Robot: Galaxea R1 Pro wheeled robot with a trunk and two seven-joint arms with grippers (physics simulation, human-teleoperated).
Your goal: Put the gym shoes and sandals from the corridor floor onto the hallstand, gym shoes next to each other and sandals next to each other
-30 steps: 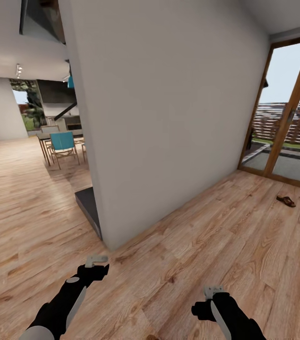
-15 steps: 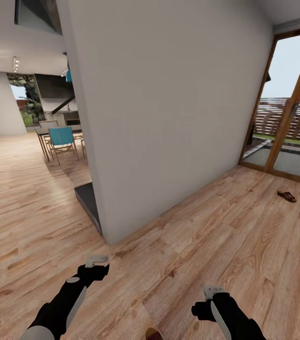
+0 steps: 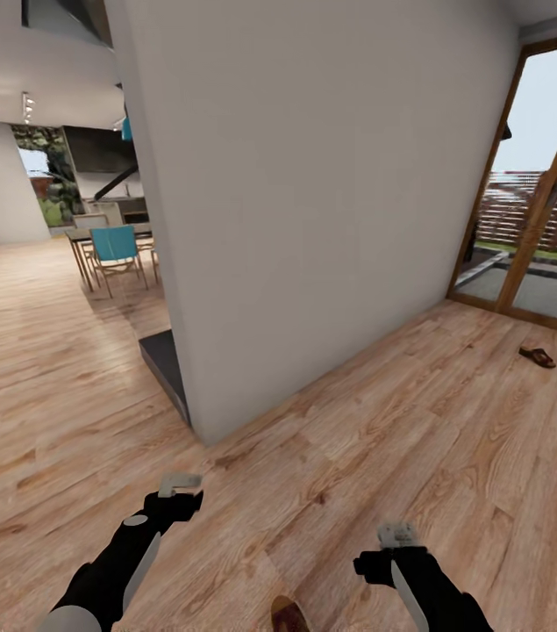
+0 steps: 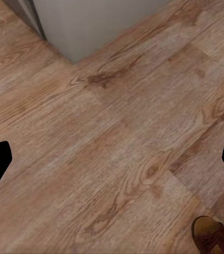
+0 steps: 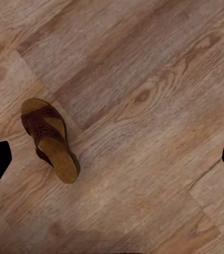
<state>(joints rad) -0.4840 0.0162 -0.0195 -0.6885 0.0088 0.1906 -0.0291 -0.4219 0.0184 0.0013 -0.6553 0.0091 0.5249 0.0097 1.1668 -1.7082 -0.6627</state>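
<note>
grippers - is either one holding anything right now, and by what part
Nothing is held. The left gripper and right gripper are both open over the floor. One sandal lies flat on the planks below, untouched; another sandal lies near the glass door.

1. corridor floor [image 3: 383, 456]: light brown planks with darker grain and knots
2. near sandal [image 5: 51, 138]: dark brown strap, tan insole
3. far sandal [image 3: 538, 356]: dark brown
4. wall [image 3: 313, 193]: plain pale grey-white
5. door frame [image 3: 546, 202]: warm orange-brown wood
6. chair [image 3: 116, 250]: teal seat back
7. left gripper [image 3: 179, 483]: black fingers on a black and grey arm
8. right gripper [image 3: 396, 532]: pale grey on black
</note>
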